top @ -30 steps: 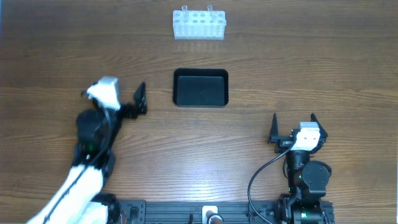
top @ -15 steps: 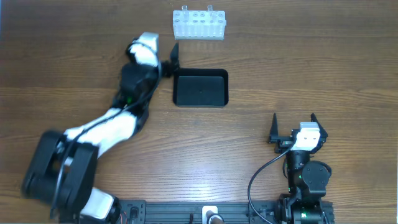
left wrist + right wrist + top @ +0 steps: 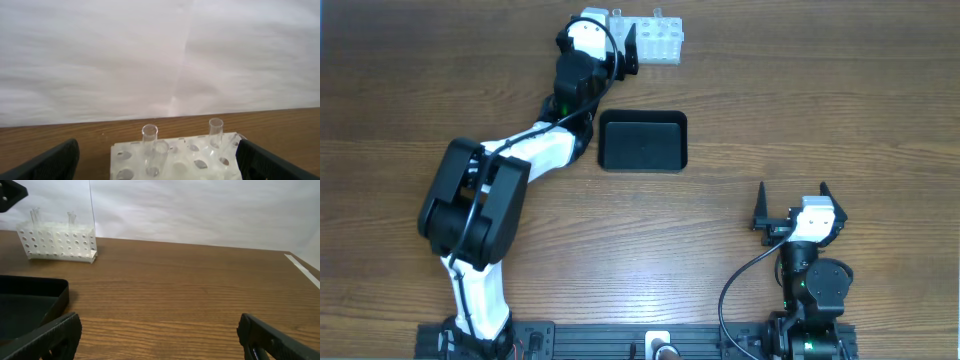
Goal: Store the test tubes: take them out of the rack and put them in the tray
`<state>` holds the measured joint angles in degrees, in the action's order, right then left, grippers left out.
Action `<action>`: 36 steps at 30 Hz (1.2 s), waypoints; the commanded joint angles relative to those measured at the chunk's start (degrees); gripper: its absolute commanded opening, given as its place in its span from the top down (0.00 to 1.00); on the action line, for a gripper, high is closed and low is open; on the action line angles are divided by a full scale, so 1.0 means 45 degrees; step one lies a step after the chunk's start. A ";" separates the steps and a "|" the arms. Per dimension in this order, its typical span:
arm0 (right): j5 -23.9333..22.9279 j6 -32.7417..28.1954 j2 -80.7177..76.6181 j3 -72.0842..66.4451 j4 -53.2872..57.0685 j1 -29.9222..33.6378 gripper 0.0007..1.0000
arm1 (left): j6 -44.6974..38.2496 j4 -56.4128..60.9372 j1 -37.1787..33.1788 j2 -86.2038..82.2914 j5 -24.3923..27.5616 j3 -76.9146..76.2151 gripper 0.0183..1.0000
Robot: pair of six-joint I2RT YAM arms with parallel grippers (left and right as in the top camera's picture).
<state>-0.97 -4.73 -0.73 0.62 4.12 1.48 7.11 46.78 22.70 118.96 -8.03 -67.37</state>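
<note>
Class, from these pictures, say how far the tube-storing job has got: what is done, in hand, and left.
Done: nothing; the tray is empty. In hand: the left tool, open, hangs over the rack, holding nothing; the right tool sits open near its base. Left: every tube in the rack has to go into the tray.

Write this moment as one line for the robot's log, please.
left hand: open, at rack | test tubes: upright in rack | tray: empty | right hand: open, near its base
</note>
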 commanded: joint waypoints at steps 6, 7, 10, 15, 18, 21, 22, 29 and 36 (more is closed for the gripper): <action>0.0019 -0.0015 0.0087 -0.0073 0.0034 0.0044 0.01 | -0.0180 0.0029 0.0724 0.1792 -0.1909 -0.1860 0.00; 0.0019 -0.0015 0.0087 -0.0073 0.0034 0.0044 0.01 | -0.0243 0.0015 0.0801 0.1938 -0.2186 -0.1996 0.00; 0.0019 -0.0015 0.0087 -0.0073 0.0034 0.0044 0.01 | -0.0636 -0.0068 0.0947 0.2244 -0.2477 -0.2161 0.00; 0.0019 -0.0015 0.0092 -0.0073 0.0034 0.0044 0.01 | -0.1214 -0.0087 0.0986 0.2429 -0.2705 -0.2181 0.00; 0.0019 -0.0015 0.0087 -0.0073 0.0034 0.0044 0.01 | -0.1214 -0.0160 0.0981 0.2429 -0.3220 -0.2181 0.00; 0.0019 -0.0015 0.0087 -0.0073 0.0034 0.0044 0.01 | -0.1219 -0.0165 0.0981 0.2448 -0.3638 -0.2181 0.00; 0.0019 -0.0015 0.0087 -0.0073 0.0034 0.0044 0.01 | -0.1243 -0.0165 0.0981 0.2458 -0.3755 -0.2191 0.00; 0.0019 -0.0015 0.0087 -0.0073 0.0034 0.0044 0.01 | -0.1530 -0.0165 0.0981 0.2497 -0.4197 -0.2239 0.00; 0.0019 -0.0015 0.0087 -0.0073 0.0034 0.0044 0.01 | -0.1535 -0.0879 0.0981 0.2501 -0.4488 -0.2948 0.00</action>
<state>-0.97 -4.75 -0.73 0.62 4.12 1.48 1.04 43.35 27.31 129.03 -26.46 -78.48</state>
